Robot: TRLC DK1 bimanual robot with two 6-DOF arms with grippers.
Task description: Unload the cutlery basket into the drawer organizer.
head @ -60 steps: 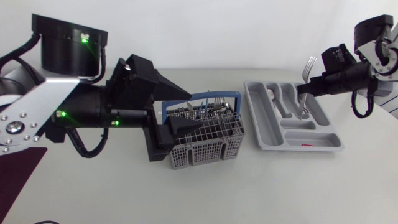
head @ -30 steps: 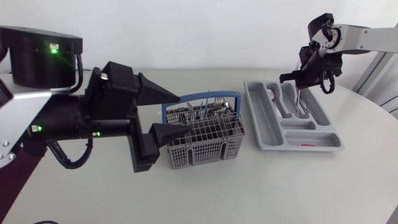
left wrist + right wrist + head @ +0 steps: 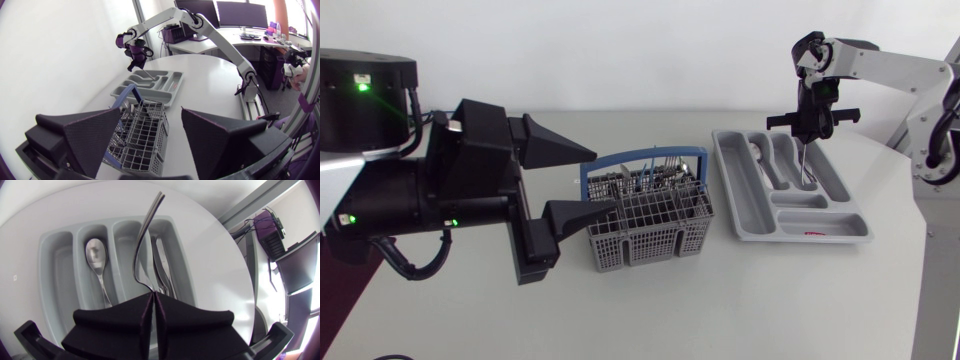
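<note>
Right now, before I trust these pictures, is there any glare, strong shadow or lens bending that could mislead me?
Head view: even light, only a faint shadow under the basket, no glare on the organizer. Right wrist view: the fisheye bows the organizer's walls; the spoon glints slightly; the fork in the right gripper reads clearly. Left wrist view: the table edge curves strongly.

One basket [image 3: 640,240]; one organizer [image 3: 820,218]; one spoon [image 3: 96,255] inside; several forks [image 3: 143,230].
</note>
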